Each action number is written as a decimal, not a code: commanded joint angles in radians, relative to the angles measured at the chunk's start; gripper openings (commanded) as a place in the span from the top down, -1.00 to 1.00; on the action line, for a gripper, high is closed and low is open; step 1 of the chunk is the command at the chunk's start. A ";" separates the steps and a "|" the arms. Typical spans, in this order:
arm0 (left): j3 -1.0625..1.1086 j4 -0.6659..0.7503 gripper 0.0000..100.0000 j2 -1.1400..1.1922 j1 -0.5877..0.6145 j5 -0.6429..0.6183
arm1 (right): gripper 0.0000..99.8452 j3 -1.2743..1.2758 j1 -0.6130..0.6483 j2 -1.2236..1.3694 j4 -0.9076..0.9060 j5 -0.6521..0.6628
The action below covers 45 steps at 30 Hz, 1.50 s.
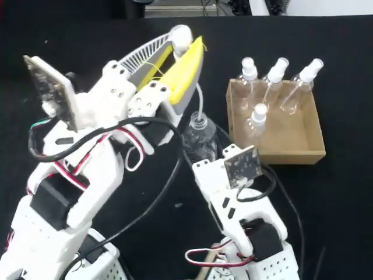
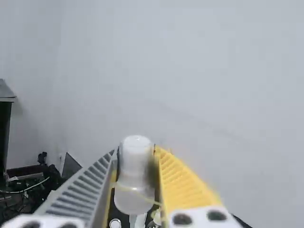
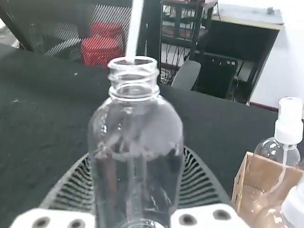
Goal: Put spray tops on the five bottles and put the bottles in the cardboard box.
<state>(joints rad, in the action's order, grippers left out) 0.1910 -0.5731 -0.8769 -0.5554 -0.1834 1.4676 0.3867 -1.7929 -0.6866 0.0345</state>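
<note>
- Gripper on left arm (image 1: pixel 187 49), raised high, clamps spray top (image 1: pixel 181 36); tube (image 1: pixel 200 99) reaches bottle (image 1: pixel 201 135) mouth.
- Right gripper (image 3: pixel 137 190), low, grips upright bottle left of cardboard box (image 1: pixel 291 156).

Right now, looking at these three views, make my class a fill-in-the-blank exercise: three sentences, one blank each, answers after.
1. The cardboard box holds ___ bottles with spray tops on.
2. The left hand grips a spray top between a grey finger and a ___ one.
3. Only ___ bottle is outside the box, held in the right hand, the top's tube at its neck.
Answers: four; yellow; one.
</note>
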 commanded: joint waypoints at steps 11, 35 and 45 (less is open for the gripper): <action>0.147 0.021 0.94 -0.020 -0.030 -0.020 | 0.98 -0.016 0.008 -0.022 0.032 -0.005; 0.340 -0.135 0.63 -0.313 -0.015 -0.014 | 0.98 -0.013 0.008 -0.022 0.026 -0.005; 0.360 -0.272 0.63 -0.356 0.265 -0.021 | 0.96 -0.352 -0.361 -0.010 -0.296 0.025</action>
<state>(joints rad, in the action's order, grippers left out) 0.5869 -0.7572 -1.1945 -0.3821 -0.1834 1.2589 0.1933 -1.7929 -0.9275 0.0361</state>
